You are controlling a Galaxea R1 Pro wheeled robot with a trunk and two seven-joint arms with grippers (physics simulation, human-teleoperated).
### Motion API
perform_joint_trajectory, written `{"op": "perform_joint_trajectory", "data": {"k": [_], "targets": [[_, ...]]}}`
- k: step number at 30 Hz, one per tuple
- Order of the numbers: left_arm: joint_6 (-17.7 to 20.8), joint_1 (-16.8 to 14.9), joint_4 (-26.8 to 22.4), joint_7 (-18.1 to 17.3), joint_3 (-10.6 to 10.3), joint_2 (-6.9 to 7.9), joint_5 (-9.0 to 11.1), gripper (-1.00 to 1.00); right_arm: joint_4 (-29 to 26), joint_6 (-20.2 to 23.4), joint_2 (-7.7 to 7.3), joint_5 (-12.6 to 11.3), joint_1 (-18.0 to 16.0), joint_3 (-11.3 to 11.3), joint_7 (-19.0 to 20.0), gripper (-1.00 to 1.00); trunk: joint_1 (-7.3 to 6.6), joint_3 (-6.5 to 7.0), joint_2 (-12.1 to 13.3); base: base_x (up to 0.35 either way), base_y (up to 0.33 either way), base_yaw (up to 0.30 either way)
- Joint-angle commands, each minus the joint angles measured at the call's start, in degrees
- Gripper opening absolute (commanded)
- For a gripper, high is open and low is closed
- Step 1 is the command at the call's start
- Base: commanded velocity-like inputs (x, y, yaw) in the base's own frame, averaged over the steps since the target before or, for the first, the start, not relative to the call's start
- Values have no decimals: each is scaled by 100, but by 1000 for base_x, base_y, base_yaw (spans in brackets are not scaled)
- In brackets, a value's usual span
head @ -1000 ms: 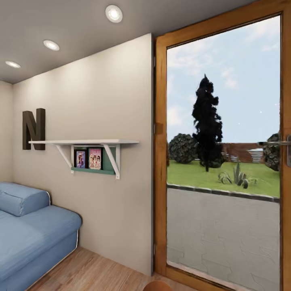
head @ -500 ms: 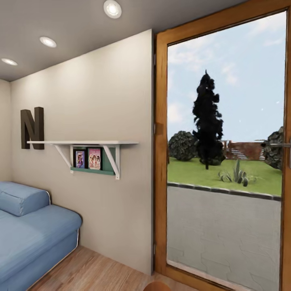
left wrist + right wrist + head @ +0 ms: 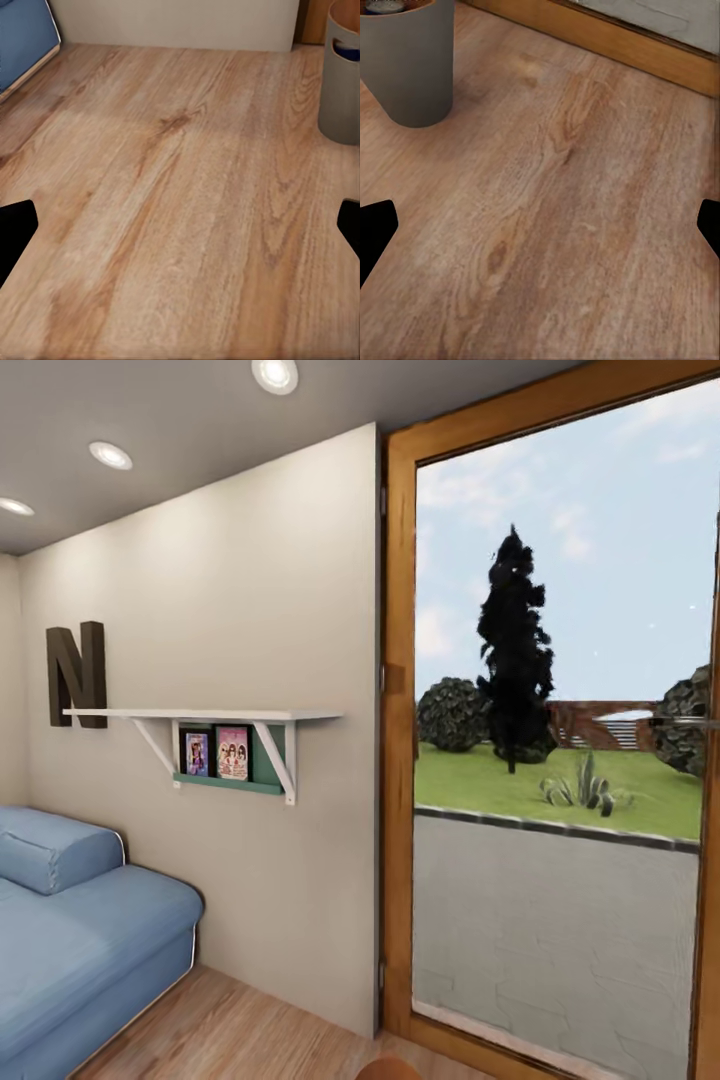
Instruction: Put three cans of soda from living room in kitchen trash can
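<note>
The tash can point(image 3: 341, 82) stands upright on the pale wood floor as a tapered grey-brown bucket. Something dark blue point(image 3: 346, 51) shows through a slot in its wall. The right wrist view has the same tash can point(image 3: 412, 64) with a silvery top point(image 3: 386, 6) just inside its rim. A brown curved rim point(image 3: 388, 1068) peeks in at the bottom edge of the head view. My left gripper point(image 3: 180, 225) and right gripper point(image 3: 540, 225) hang open over bare floor, black fingertips point(image 3: 15, 225) wide apart, holding nothing.
A blue sofa point(image 3: 80, 940) fills the lower left of the head view. On the beige wall hang a white shelf point(image 3: 200, 715) with small pictures and a dark letter N point(image 3: 75, 675). A wood-framed glass door point(image 3: 550, 760) shows a garden outside.
The whole head view has crept a little closer to the wall and door, so the camera has moved. Nothing in the room has shifted.
</note>
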Motion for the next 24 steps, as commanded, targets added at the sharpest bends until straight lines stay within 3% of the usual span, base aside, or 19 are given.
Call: {"op": "perform_joint_trajectory", "data": {"k": [1,18,24], "targets": [[0,8,12,0,-1,0,-1,100,0,-8,-9,0,2,3,0,100,-23,9,41,0,0,0],[0,83,143,8,9,11,2,100,2,-61,-168,-4,237,10,1,100,-396,162,723,0,0,0],[0,100,137,9,8,9,11,100,8,-666,-198,-7,397,10,-1,100,-528,218,963,0,0,0]]}}
